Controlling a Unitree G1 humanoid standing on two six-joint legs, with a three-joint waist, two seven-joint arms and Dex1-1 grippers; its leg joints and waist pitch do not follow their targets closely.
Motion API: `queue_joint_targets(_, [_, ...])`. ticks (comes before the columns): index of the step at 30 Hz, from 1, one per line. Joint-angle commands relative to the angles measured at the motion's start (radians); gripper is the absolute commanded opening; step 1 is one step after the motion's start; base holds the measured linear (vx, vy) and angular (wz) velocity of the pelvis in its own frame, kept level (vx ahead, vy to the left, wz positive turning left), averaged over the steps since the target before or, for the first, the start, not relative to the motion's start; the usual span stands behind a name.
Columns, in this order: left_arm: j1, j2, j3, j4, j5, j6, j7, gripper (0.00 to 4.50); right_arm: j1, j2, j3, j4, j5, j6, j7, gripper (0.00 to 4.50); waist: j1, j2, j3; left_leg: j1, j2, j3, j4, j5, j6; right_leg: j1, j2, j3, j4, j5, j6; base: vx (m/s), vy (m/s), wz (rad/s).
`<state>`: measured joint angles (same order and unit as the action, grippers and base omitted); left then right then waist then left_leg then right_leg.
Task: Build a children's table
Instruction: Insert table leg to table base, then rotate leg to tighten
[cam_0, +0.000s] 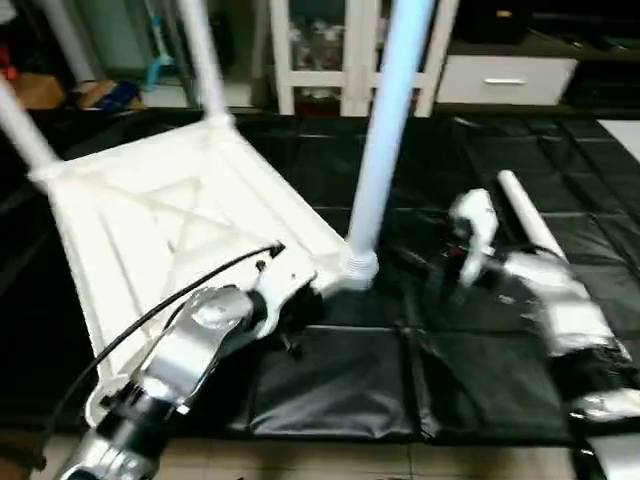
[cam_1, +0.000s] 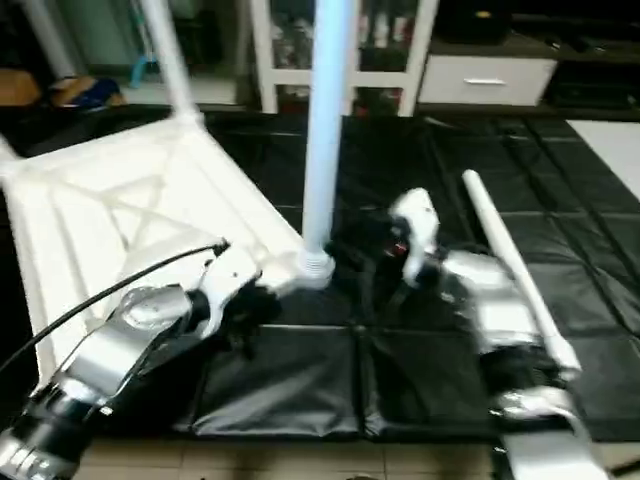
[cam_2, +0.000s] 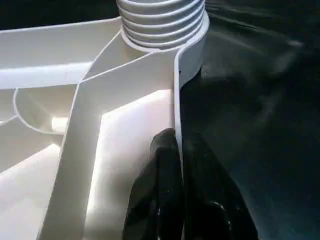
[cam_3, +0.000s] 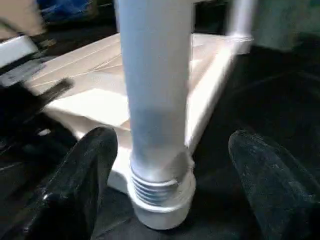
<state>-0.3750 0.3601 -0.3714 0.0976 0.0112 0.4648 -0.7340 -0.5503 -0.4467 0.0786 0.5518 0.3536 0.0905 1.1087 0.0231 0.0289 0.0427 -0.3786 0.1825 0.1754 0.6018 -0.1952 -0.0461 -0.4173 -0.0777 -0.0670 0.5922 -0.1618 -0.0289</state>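
your tabletop (cam_0: 180, 215) lies underside up on the black mat (cam_0: 340, 390) with three legs (cam_0: 390, 130) standing in its sockets; one spare leg (cam_1: 510, 270) lies beside your right arm. left gripper (cam_2: 179, 165) pinches the tabletop's rim; right gripper (cam_3: 172, 190) is spread wide around the nearest leg, gripping nothing.

A white tapered leg (cam_3: 155, 95) was seen standing upright in a round corner socket (cam_3: 162, 202) of the white tabletop (cam_3: 100, 75), its threaded base sitting just above the socket rim. The right claw (cam_3: 167, 185) was held open, its two black fingers (cam_3: 80, 185) spread wide to either side of the leg and apart from it. The tabletop lay underside up, ribs showing, on a black mat (cam_3: 280, 100). A second white leg (cam_3: 241, 22) rose from the tabletop's far corner.
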Motion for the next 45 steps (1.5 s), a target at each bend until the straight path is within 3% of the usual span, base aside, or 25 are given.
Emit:
queue_joint_targets(1, [0.033,0.015,-0.070,-0.013,-0.020,-0.011,-0.081,0.00,0.007,-0.037,0.027,-0.042,0.009,0.029,0.087,3.87,0.002,-0.008,-0.061,0.013,0.047,-0.009,-0.068,-0.188,0.105,0.059,-0.055,0.037,-0.064,-0.204,-0.229,0.000,0.000,0.00])
queue_joint_targets(3, [0.038,0.029,-0.082,-0.021,-0.024,-0.024,-0.113,0.00,0.008,-0.066,0.046,-0.045,-0.006,0.025,0.136,3.87,0.011,-0.011,-0.057,0.019,0.047,-0.004,-0.068,-0.198,0.105,0.050,-0.056,0.040,-0.070,-0.228,-0.226,0.000,0.000,0.00])
queue_joint_targets(10, [0.045,0.050,-0.097,-0.041,-0.037,-0.042,-0.184,0.00,-0.023,-0.089,0.063,-0.028,-0.042,0.003,0.205,3.87,0.015,-0.014,-0.054,0.022,0.046,-0.006,-0.072,-0.234,0.070,0.050,-0.059,0.041,-0.078,-0.336,-0.191,0.000,0.000,0.00])
queue_joint_targets(18, [0.039,0.050,-0.098,-0.048,-0.040,-0.045,-0.206,0.00,-0.069,-0.096,0.100,0.016,-0.074,-0.029,0.280,3.87,0.015,-0.014,-0.058,0.018,0.047,-0.008,-0.070,-0.202,0.079,0.054,-0.059,0.040,-0.072,-0.300,-0.199,0.000,0.000,0.00])
queue_joint_targets(21, [0.038,0.054,-0.101,-0.057,-0.045,-0.046,-0.220,0.00,-0.087,-0.096,0.115,0.036,-0.091,-0.030,0.331,3.58,0.015,-0.017,-0.061,0.013,0.046,-0.008,-0.067,-0.167,0.091,0.060,-0.060,0.039,-0.064,-0.254,-0.213,0.000,0.000,0.00])
queue_joint_targets(26, [0.033,0.055,-0.101,-0.056,-0.047,-0.049,-0.229,0.00,-0.106,-0.106,0.145,0.074,-0.118,-0.047,0.380,3.24,0.019,-0.016,-0.063,0.016,0.047,-0.006,-0.063,-0.147,0.109,0.060,-0.059,0.039,-0.056,-0.194,-0.242,0.000,0.000,0.00])
queue_joint_targets(41, [0.036,0.054,-0.103,-0.065,-0.042,-0.040,-0.237,0.00,-0.156,-0.073,0.141,0.169,-0.150,-0.092,0.419,2.05,0.026,-0.018,-0.063,0.020,0.050,0.001,-0.063,-0.170,0.105,0.058,-0.060,0.037,-0.056,-0.217,-0.237,0.000,0.000,0.00])
queue_joint_targets(45, [0.041,0.054,-0.103,-0.069,-0.042,-0.040,-0.237,0.00,-0.148,-0.071,0.138,0.166,-0.148,-0.089,0.424,1.96,0.027,-0.016,-0.064,0.019,0.050,0.003,-0.063,-0.171,0.106,0.058,-0.062,0.037,-0.056,-0.220,-0.234,0.000,0.000,0.00])
